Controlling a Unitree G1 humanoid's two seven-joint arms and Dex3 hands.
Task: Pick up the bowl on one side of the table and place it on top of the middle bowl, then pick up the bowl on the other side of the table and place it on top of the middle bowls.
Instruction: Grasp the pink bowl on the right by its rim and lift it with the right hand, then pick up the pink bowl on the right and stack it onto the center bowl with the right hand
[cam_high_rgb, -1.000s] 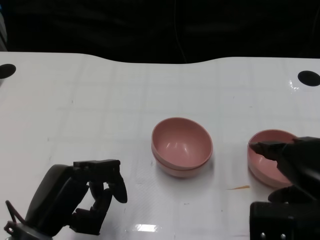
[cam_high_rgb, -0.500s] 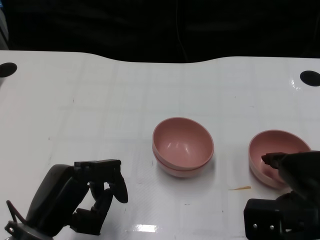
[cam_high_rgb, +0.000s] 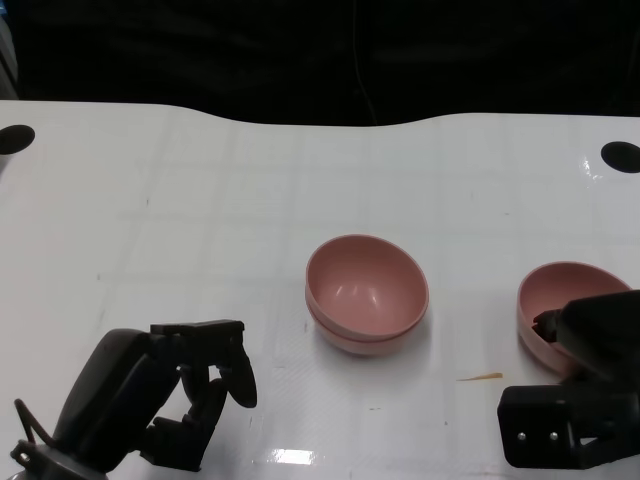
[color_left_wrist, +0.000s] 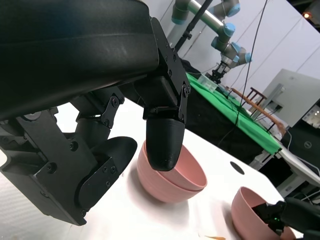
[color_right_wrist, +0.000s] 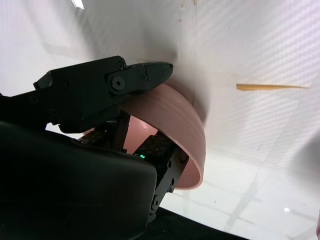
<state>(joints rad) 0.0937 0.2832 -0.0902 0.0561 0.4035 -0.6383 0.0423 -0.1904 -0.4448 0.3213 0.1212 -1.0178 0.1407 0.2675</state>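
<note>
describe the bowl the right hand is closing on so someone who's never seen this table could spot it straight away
On the white table, look past the stacked pink bowls in the middle toward the robot's right edge. There a single pink bowl sits tilted, its rim between the closing fingers of the right robot hand. Unlike the middle pair, it is one bowl alone, partly hidden by the black fingers.
</note>
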